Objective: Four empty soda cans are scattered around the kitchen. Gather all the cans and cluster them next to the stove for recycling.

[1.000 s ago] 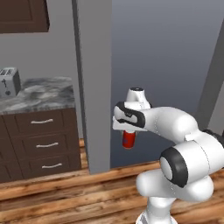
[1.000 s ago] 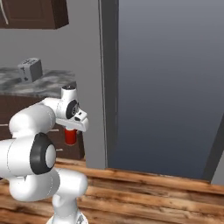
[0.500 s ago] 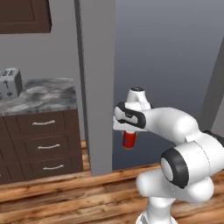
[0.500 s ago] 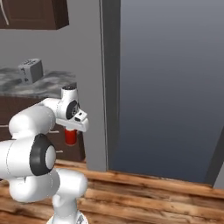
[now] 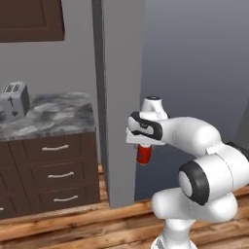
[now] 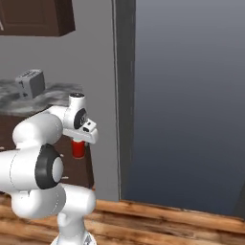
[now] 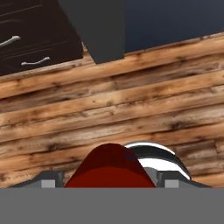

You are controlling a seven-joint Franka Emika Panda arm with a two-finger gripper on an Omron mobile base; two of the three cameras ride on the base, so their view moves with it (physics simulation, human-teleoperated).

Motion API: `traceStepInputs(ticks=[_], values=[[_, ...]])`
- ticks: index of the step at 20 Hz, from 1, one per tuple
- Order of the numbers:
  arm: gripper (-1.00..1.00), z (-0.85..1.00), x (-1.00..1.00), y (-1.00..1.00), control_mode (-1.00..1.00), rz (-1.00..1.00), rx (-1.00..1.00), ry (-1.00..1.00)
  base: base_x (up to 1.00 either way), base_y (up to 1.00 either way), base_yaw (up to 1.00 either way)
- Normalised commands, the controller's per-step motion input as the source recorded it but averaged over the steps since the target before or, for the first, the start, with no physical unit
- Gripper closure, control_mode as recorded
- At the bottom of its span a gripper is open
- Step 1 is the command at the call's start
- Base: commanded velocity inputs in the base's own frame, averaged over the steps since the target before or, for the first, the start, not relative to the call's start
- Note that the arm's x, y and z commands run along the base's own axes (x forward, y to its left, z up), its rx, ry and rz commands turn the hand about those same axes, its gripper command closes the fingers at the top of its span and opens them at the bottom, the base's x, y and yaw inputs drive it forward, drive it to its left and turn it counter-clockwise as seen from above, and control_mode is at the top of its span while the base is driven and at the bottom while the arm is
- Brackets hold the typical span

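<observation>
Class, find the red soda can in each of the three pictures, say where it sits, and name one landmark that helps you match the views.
Left base view: the soda can hangs below the gripper, just right of centre.
Right base view: the can is left of centre, under the white hand.
Hand view: the can rises at bottom centre.
Shared landmark: the grey pillar on the wooden floor.

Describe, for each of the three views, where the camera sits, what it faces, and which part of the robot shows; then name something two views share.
Left base view: behind the arm on its left, facing the grey pillar and toaster; the arm rises lower right, gripper holding a soda can.
Right base view: behind on the right, facing the same pillar; the arm rises lower left.
Hand view: on the hand, looking down at the wooden floor; finger tips flank the can.
Shared: can, toaster, pillar.
</observation>
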Motion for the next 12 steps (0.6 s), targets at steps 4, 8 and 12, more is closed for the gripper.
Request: traceStepInputs(ticks=[4, 8, 12], values=[[1.00, 0.00, 0.00, 0.00, 1.00, 0.00, 0.00, 0.00, -0.02, 1.00, -0.05], [1.00, 0.00, 0.00, 0.00, 1.00, 0.00, 0.00, 0.00, 0.04, 1.00, -0.04], [1.00, 0.00, 0.00, 0.00, 1.00, 0.00, 0.00, 0.00, 0.02, 1.00, -0.03]])
